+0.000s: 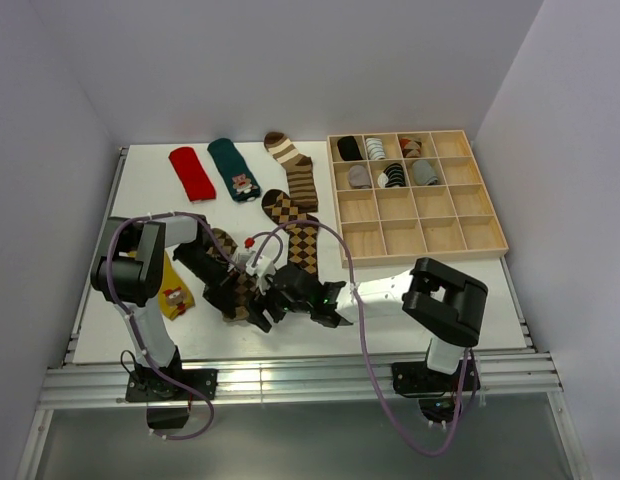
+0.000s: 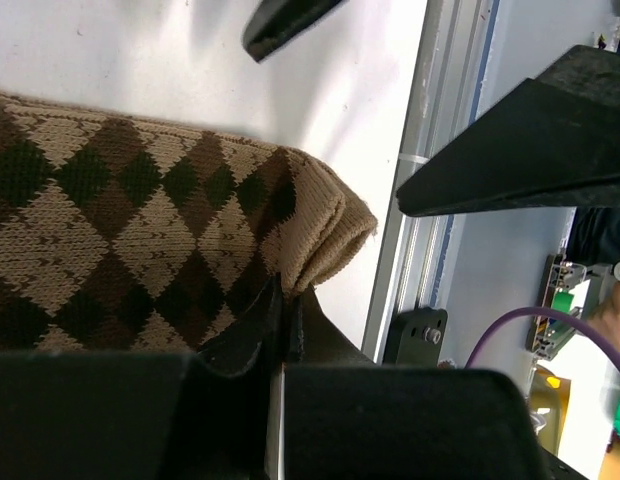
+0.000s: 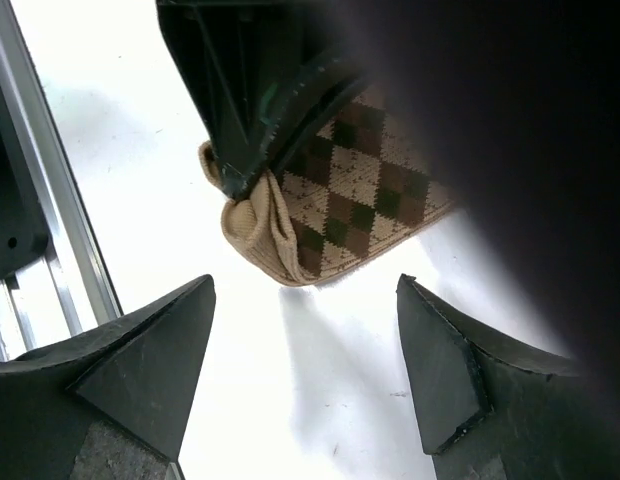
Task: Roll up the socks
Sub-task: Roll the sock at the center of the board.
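Several socks (image 1: 192,172) on white table (image 1: 140,180), pale walls (image 1: 290,60)

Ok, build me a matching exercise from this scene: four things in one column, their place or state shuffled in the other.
1. red sock
2. striped sock
3. left gripper
4. right gripper

A. open
B. back row, far left
C. shut on argyle sock
D. back row, far right

Pairs: 1-B, 2-D, 3-C, 4-A
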Action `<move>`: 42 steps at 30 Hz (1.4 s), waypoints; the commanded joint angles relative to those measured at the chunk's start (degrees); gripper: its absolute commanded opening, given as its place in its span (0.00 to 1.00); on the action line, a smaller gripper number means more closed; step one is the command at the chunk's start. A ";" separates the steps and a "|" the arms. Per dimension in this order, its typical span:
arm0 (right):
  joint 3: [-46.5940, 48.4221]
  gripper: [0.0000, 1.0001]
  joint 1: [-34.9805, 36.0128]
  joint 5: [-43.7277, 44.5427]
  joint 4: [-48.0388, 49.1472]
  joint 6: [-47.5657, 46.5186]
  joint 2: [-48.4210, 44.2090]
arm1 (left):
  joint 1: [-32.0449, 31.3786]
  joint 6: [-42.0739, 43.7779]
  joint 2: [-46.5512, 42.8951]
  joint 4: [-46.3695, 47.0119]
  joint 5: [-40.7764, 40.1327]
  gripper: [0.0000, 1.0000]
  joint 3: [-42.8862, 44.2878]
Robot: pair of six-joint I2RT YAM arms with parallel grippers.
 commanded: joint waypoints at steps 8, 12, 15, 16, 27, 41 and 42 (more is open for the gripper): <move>4.50 0.80 0.53 -2.42 0.94 -1.48 4.37 | -0.11 -2.24 0.34 2.48 1.32 0.00 0.87; 4.76 0.80 0.53 -1.10 1.74 -1.39 5.17 | -0.11 -3.03 0.34 3.18 0.88 0.00 0.69; 5.55 0.79 0.53 -1.09 2.17 -1.13 6.40 | -0.19 -3.56 0.43 3.62 0.70 0.00 0.69; 5.55 0.78 0.53 -1.09 2.52 -1.13 6.58 | -0.20 -3.73 0.34 3.71 0.61 0.00 0.61; 5.55 0.59 0.53 1.36 5.78 0.45 8.68 | -0.72 -5.75 0.08 4.68 0.17 0.00 0.69; 4.68 0.07 -0.43 3.57 7.10 7.91 10.80 | -0.99 -9.97 -4.21 8.71 0.61 0.20 -0.62; 4.07 0.06 -0.69 3.04 7.10 8.62 10.45 | -0.81 -10.50 -5.01 10.29 0.79 0.24 -0.89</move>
